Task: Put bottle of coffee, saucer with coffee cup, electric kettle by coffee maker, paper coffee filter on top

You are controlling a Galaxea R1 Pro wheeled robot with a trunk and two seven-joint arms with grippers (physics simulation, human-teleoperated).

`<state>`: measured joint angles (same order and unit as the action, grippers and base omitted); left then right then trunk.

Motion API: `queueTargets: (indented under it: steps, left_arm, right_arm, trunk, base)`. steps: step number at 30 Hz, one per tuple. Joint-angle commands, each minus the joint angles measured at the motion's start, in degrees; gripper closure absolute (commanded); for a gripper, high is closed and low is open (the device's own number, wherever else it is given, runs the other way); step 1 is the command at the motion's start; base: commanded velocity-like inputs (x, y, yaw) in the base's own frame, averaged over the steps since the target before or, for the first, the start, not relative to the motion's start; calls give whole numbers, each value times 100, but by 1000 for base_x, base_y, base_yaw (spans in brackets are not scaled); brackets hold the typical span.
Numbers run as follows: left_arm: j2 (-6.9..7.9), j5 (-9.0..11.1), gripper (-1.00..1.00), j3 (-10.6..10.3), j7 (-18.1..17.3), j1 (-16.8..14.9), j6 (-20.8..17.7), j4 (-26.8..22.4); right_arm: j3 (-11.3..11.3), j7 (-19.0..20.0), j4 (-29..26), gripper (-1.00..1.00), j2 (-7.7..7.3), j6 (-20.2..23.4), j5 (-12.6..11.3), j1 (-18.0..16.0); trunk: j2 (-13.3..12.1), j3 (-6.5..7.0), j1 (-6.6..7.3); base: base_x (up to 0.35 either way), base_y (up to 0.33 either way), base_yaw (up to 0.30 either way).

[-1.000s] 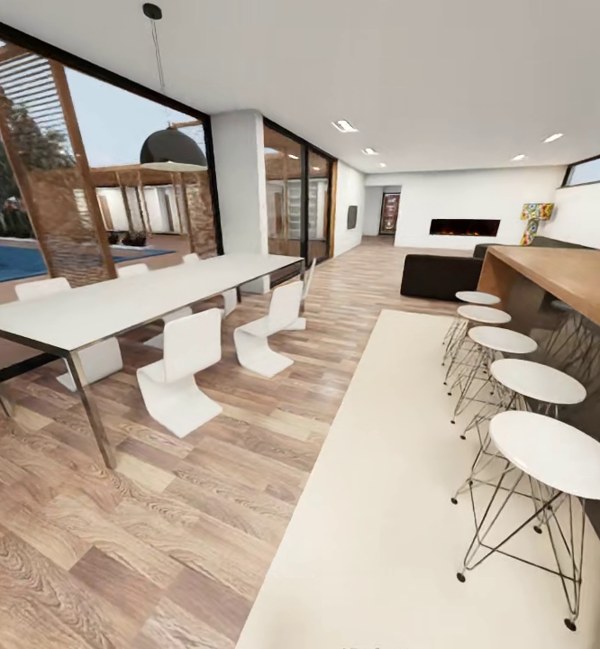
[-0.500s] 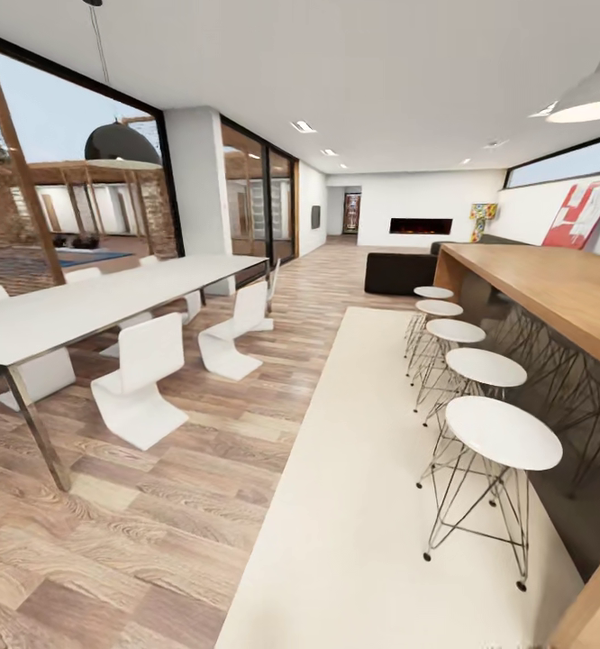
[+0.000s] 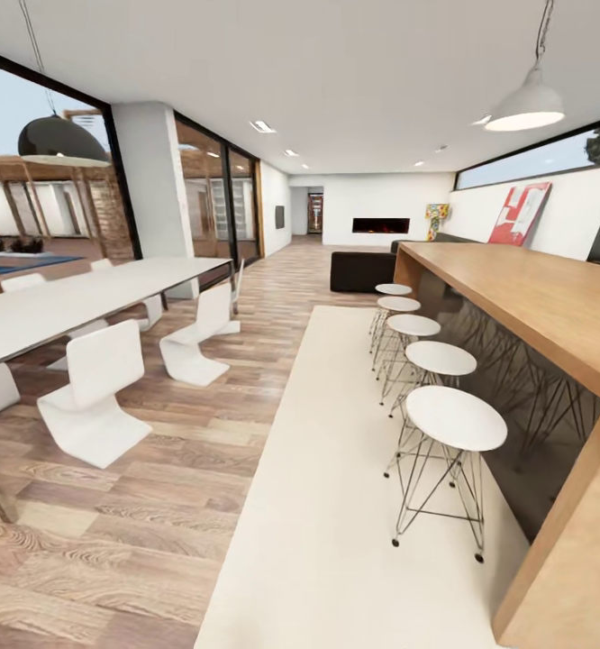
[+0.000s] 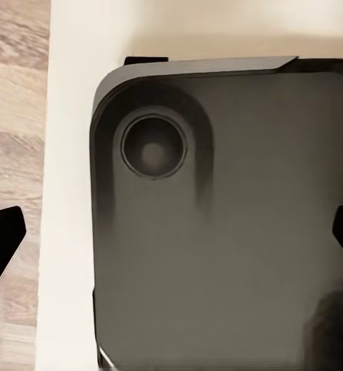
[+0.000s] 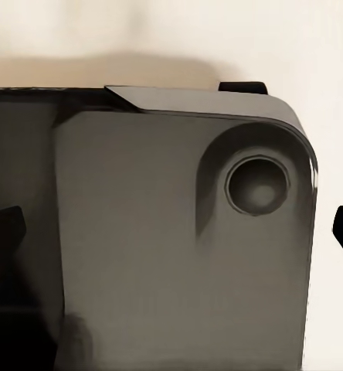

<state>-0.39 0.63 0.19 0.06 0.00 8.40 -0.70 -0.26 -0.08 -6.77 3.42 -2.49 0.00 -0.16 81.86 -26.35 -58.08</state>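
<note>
The head camera has swung right since a second ago, so the whole room slides toward the left of the frame and a white pendant lamp [image 3: 525, 106] enters at upper right. At left stands the white dining table [image 3: 75, 302] with its curved white chairs [image 3: 91, 392]; through the centre runs the pale rug [image 3: 336, 505]; at right, a row of white wire-legged stools [image 3: 453, 419] lines a long wooden bar worktop [image 3: 534, 302]. None of the coffee things is in sight, suggesting the robot is on its way to the kitchen. Each wrist camera looks down on the robot's dark base [image 4: 218, 232]; both hands appear wide open and empty, seemingly tucked low for travel.
</note>
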Motion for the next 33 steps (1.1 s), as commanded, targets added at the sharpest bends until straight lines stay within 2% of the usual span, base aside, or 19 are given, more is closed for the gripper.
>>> queueTargets:
  steps: [1, 33]
  left_arm:
    - [-3, 7, -100, 4, 6, 0, 16, -1]
    - [-4, 8, -100, -2, 47, 0, 20, 8]
  right_arm:
    - [-5, -1, 0, -100, 1, -15, 0, -2]
    - [-1, 25, 0, -100, -9, -15, 0, -2]
  trunk:
    - [-39, 14, 23]
    - [-1322, 574, 726]
  base:
    - [0, 0, -265]
    - [0, 0, -266]
